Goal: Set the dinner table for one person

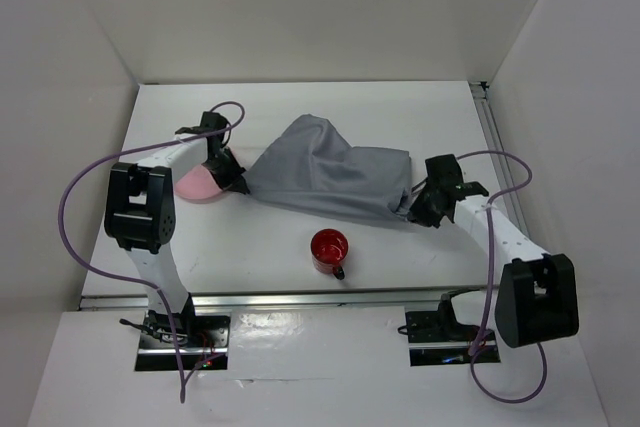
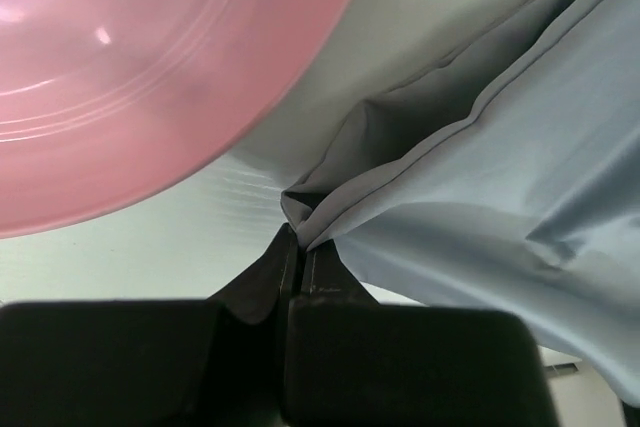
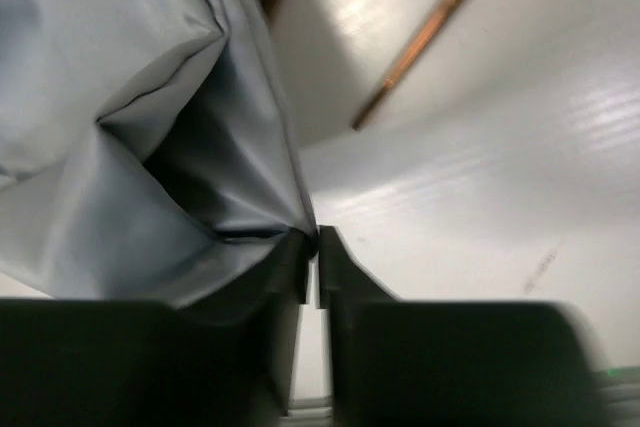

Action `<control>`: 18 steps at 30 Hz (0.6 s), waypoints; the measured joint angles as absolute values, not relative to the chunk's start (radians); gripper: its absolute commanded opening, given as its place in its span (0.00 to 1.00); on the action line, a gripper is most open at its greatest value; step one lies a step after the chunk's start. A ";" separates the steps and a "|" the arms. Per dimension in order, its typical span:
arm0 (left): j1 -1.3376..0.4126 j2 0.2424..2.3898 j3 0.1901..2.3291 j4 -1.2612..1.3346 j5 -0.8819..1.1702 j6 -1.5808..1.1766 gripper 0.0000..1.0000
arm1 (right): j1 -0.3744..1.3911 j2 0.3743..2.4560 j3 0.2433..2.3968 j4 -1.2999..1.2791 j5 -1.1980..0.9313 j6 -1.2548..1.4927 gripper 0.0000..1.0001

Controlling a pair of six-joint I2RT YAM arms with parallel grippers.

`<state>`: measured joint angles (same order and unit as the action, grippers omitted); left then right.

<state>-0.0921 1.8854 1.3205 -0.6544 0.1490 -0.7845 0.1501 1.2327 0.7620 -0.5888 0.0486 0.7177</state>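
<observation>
Grey cloth (image 1: 325,172), rumpled and humped in the middle, stretched left to right across the centre of the dinner table (image 1: 250,247). White, flat tabletop filling the view from above, boxed in by white walls (image 1: 300,7), with metal rails (image 1: 300,299) along the near and right edges.

Left gripper (image 1: 232,179) at the cloth's left end, clamped tight, the hem pinched between black fingertips. Seen close from the left wrist: a stitched edge drawn into the jaws, folds fanning away to the right.

Pink plate (image 1: 198,187) flat on the tabletop just left of that gripper, partly hidden beneath it. Touching the cloth or not: cannot tell.

Right gripper (image 1: 412,209) at the cloth's near right corner, fingers almost together with only a thin slit between them, and a corner of the fabric caught at the very tips. Right wrist view somewhat blurred, with cloth gathered in deep creases to the left of the fingers and white tabletop with a thin brown stick on it to the right.

Red mug (image 1: 329,247) upright on bare tabletop near of the cloth, about midway across, handle pointing toward the near right, well apart from both grippers.

Purple cables (image 1: 75,197) looping from each arm down to the bases at the near edge.
</observation>
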 measured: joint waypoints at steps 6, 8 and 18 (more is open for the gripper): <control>-0.087 1.885 1.320 -0.653 0.142 -0.784 0.00 | 0.133 1.207 0.727 -0.633 0.038 0.750 0.28; -0.087 1.885 1.319 -0.653 0.138 -0.783 0.00 | 0.133 1.169 0.727 -0.634 0.038 0.761 0.14; -0.094 1.885 1.312 -0.653 0.137 -0.763 0.00 | 0.133 1.293 0.742 -0.529 -0.160 0.610 0.47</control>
